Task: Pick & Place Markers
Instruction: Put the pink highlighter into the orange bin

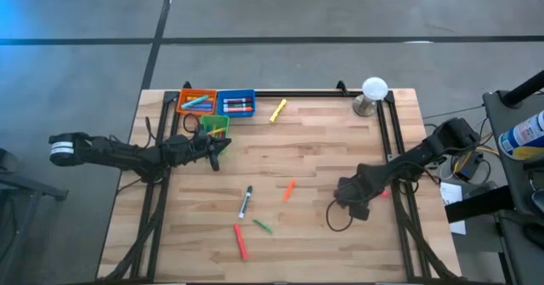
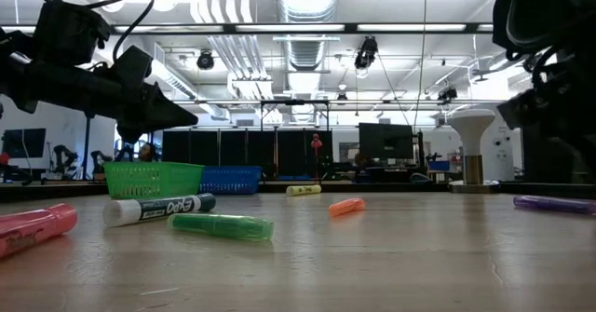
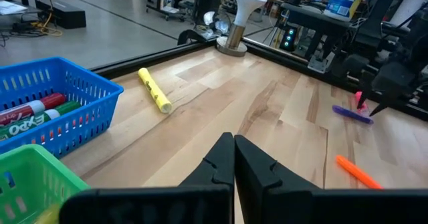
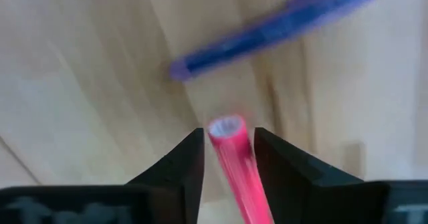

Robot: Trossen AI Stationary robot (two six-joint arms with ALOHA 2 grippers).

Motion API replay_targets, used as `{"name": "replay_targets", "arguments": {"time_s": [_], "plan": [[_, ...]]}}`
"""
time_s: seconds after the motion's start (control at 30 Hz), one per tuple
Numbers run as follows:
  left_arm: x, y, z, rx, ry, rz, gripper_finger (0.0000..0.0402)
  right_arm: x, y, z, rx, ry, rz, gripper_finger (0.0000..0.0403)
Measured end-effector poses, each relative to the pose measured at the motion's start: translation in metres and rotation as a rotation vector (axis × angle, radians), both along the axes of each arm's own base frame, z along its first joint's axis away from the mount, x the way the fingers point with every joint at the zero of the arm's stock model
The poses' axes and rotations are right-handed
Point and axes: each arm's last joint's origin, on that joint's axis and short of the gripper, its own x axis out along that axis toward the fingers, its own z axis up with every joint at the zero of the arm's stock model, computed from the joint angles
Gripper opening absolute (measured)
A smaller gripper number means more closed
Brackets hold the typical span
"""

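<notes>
Right wrist view: the right gripper [image 4: 227, 150] stands narrowly open around a pink marker [image 4: 234, 160], which runs lengthwise between the fingers, its end pointing at a purple marker [image 4: 267, 27] lying crosswise on the desk [image 4: 87, 70].

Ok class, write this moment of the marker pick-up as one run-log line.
left claw: shut, empty, by green bin | right claw: around pink marker, grip unclear | purple marker: on table beside it

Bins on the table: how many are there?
3, grouped near the table corner on the left arm's side: orange bin, blue bin beside it, green bin in front, partly covered by the arm. None seems hidden.
</notes>
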Motion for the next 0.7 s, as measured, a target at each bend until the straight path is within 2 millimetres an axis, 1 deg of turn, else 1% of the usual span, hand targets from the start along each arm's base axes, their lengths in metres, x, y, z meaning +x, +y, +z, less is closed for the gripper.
{"name": "replay_targets", "arguments": {"time_s": [0.2,0.3,0.4,0.5,0.57,0.7], "plan": [[0.000,0.000,0.000,-0.001,0.003,0.000,0.0004,0.001,0.001,-0.007,0.031,0.008,0.003,0.0091],[0.000,0.000,0.000,-0.001,0.003,0.000,0.0004,0.001,0.002,-0.006,0.033,0.006,0.008,0.0072],[0.000,0.000,-0.001,-0.002,0.003,0.000,0.0004,0.002,0.003,-0.003,0.043,0.000,0.007,0.0066],[0.000,0.000,-0.001,-0.002,0.004,0.000,0.0004,0.005,0.007,0.006,0.059,0.001,0.003,0.0066],[0.000,0.000,-0.001,-0.002,0.003,0.000,0.0004,0.010,0.011,0.016,0.065,0.000,0.006,0.0066],[0.000,0.000,-0.001,-0.002,0.004,0.001,0.0004,0.030,0.021,0.051,0.106,-0.082,0.020,0.0066]]}}
